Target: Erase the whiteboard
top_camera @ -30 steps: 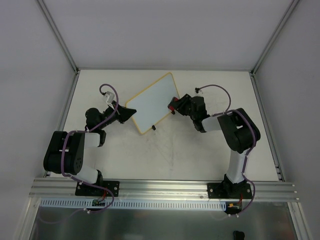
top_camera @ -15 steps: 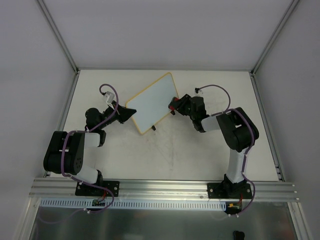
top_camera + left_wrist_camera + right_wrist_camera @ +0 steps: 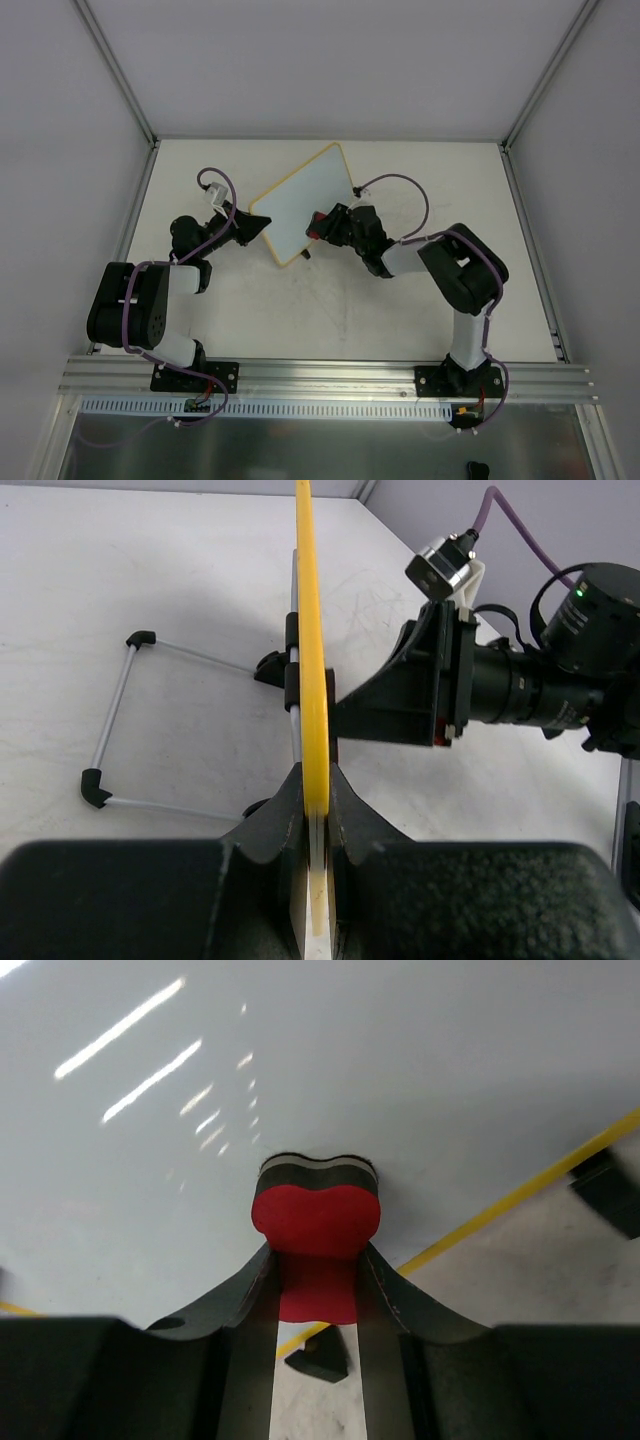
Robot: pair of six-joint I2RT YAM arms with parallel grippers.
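Observation:
The whiteboard [image 3: 298, 203], white with a thin yellow frame, stands tilted at the table's back middle. My left gripper [image 3: 255, 226] is shut on its left edge; in the left wrist view the yellow edge [image 3: 311, 650] runs up between my closed jaws [image 3: 315, 795]. My right gripper [image 3: 322, 224] is shut on a red eraser [image 3: 315, 222] and presses it against the board's lower right face. In the right wrist view the eraser [image 3: 316, 1245] touches the clean white surface [image 3: 300, 1070], near the yellow bottom edge [image 3: 520, 1195] and a black foot [image 3: 320, 1359].
The board's wire stand [image 3: 115, 720] with black feet rests on the table behind the board. A grey wall [image 3: 60, 150] and metal posts close in the table at left, right and back. An aluminium rail [image 3: 330, 375] runs along the near edge.
My right gripper has slid the eraser leftward and slightly down across the board's face, from near its right edge toward its lower middle. The left gripper and board have stayed in place.

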